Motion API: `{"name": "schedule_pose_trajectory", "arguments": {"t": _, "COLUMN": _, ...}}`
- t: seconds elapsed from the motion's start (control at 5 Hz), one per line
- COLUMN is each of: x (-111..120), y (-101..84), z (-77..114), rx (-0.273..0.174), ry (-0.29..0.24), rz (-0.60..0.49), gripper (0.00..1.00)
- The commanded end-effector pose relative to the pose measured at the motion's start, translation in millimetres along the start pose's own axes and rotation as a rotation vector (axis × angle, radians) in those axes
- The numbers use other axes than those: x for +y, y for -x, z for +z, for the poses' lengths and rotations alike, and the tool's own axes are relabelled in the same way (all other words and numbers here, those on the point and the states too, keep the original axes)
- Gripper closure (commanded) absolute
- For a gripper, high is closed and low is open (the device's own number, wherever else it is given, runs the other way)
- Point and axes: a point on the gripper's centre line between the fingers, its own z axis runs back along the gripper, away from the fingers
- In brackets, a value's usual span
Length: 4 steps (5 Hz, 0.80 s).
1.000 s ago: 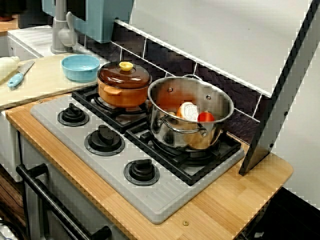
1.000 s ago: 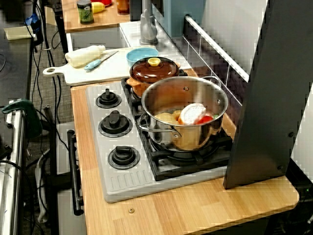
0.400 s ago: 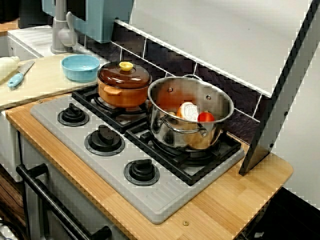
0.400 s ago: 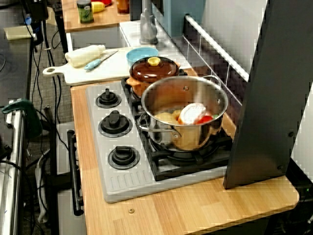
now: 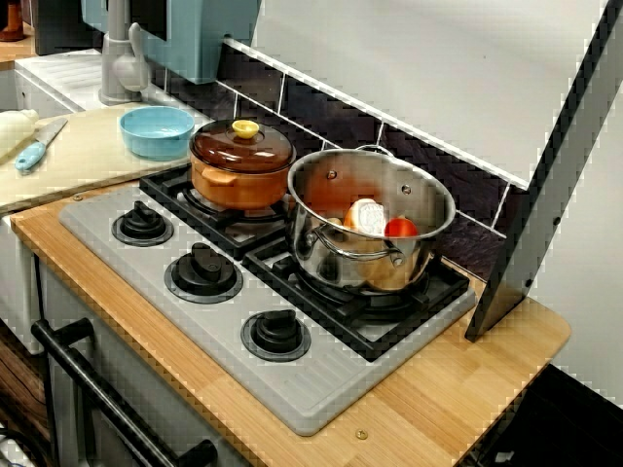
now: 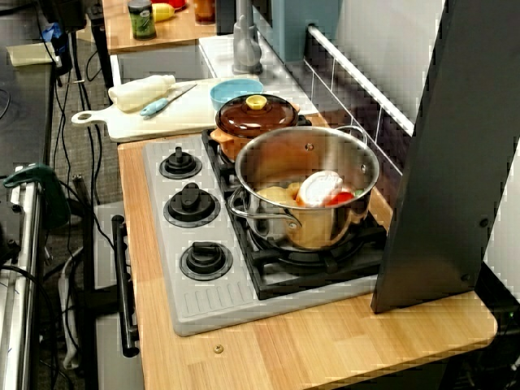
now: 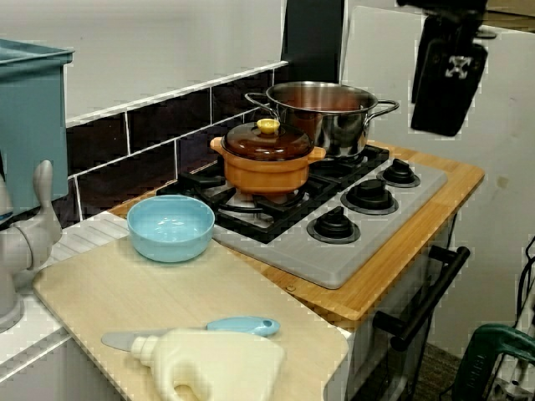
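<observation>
A steel pot stands on the right burner of a grey toy stove. Inside it lie a white-and-orange round piece, a red piece and a pale yellow piece. Next to it sits an orange pot with a brown lid. In the view from the sink side, the black gripper hangs high at the top right, above and in front of the stove knobs and touching nothing. Its jaws are too dark to make out.
A light blue bowl, a blue-handled knife and a cream bottle lie on the cutting board left of the stove. A grey faucet stands behind. A dark slanted panel bounds the right end.
The pots and the pieces inside have not moved. In the view from the stove's end, a dark shape at the top left edge has shifted slightly.
</observation>
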Motion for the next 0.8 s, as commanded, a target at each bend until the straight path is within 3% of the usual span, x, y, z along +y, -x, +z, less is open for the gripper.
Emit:
{"name": "schedule_pose_trajectory", "arguments": {"t": 0.0, "x": 29.3, "y": -36.9, "z": -13.4, "rx": -0.045, "ry": -0.074, "rz": 0.133, "gripper": 0.00}}
{"name": "schedule_pose_trajectory", "arguments": {"t": 0.4, "x": 53.6, "y": -63.6, "z": -42.0, "rx": -0.052, "ry": -0.154, "rz": 0.201, "gripper": 0.00}}
{"name": "schedule_pose_trajectory", "arguments": {"t": 0.6, "x": 64.1, "y": -73.6, "z": -53.6, "rx": -0.024, "ry": -0.193, "rz": 0.208, "gripper": 0.00}}
